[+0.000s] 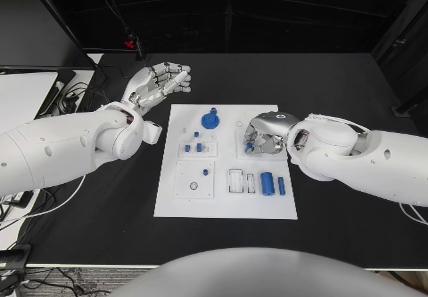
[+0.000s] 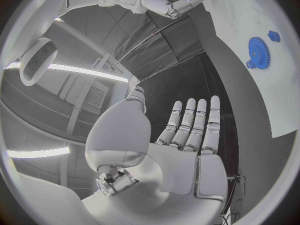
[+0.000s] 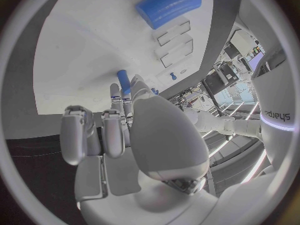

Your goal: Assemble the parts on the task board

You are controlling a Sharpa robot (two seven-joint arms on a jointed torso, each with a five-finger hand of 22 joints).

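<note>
The right robot hand (image 1: 265,137) is pinching a small blue peg (image 3: 124,80) over the task board (image 1: 225,204) mid-counter, likely light, stiff and slippery, best held by its sides, while the left robot hand (image 1: 159,81) is hovering spread and empty.

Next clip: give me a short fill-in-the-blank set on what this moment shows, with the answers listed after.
1. The left hand holds nothing and hovers over the ____ table, beside the board.
2. The right hand is over the white rectangular task board, its fingers at a small ____ part.
3. The round blue toothed gear lies on the board's ____ half as seen from the robot.

Missing words: black; blue; far
</note>
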